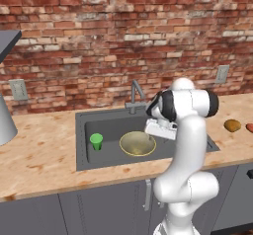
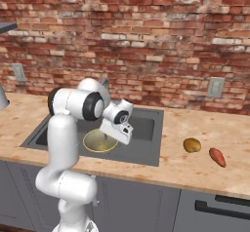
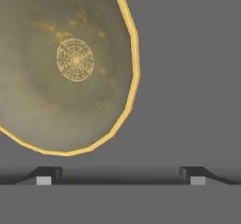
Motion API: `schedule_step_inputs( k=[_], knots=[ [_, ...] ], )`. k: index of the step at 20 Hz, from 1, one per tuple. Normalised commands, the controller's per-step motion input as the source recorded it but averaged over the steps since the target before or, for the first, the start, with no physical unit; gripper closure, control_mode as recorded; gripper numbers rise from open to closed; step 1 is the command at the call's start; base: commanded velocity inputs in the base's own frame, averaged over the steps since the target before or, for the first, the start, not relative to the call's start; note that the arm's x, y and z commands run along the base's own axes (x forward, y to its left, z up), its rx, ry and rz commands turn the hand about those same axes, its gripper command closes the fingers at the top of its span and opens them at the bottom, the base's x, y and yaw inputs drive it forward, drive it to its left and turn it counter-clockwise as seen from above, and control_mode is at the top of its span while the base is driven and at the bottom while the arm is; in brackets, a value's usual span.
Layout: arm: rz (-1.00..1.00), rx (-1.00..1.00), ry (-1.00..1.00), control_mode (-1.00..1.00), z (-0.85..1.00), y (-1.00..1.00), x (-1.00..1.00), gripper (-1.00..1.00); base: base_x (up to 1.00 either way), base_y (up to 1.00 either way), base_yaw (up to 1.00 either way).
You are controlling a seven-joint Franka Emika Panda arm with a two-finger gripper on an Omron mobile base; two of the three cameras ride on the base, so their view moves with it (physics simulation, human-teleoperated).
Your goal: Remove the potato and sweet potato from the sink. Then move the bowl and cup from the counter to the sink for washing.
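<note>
The olive-yellow bowl point(image 1: 137, 143) sits upright on the floor of the dark grey sink point(image 1: 81, 130), and the small green cup point(image 1: 96, 141) stands to its left in the same basin. My gripper point(image 3: 120, 177) hangs over the basin just right of the bowl point(image 3: 61, 77), open and holding nothing, with bare sink floor point(image 3: 188, 77) beneath it. On the counter to the right of the sink lie the golden-brown potato point(image 2: 192, 145) and, beyond it, the orange-red sweet potato point(image 2: 217, 157). The bowl point(image 2: 97, 142) is partly hidden by my arm in the right base view.
A grey metal tap point(image 1: 134, 95) rises at the back rim of the sink. A grey cylindrical object point(image 1: 5, 125) stands on the counter at far left. Wall outlets point(image 1: 222, 74) sit on the brick wall. A dark handle point(image 2: 219, 209) shows below the counter at right.
</note>
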Motion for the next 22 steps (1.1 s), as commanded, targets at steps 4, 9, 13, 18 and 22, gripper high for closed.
schedule_step_inputs(
  k=[4,9,13,18,22],
  knots=[
    [0.07,0.00,-0.09,-1.00,0.36,-0.08,-0.30,-1.00,0.00,0.00,0.00],
    [0.08,0.00,-0.10,-1.00,0.39,-0.04,-0.24,-1.00,0.00,0.00,0.00],
    [0.08,0.00,-0.06,-1.00,0.43,-0.02,-0.16,-1.00,0.00,0.00,0.00],
    [0.08,0.00,-0.04,-1.00,0.40,-0.02,-0.18,-1.00,0.00,0.00,0.00],
    [0.08,0.00,-0.05,-1.00,0.33,-0.04,-0.28,-1.00,0.00,0.00,0.00]
  ],
)
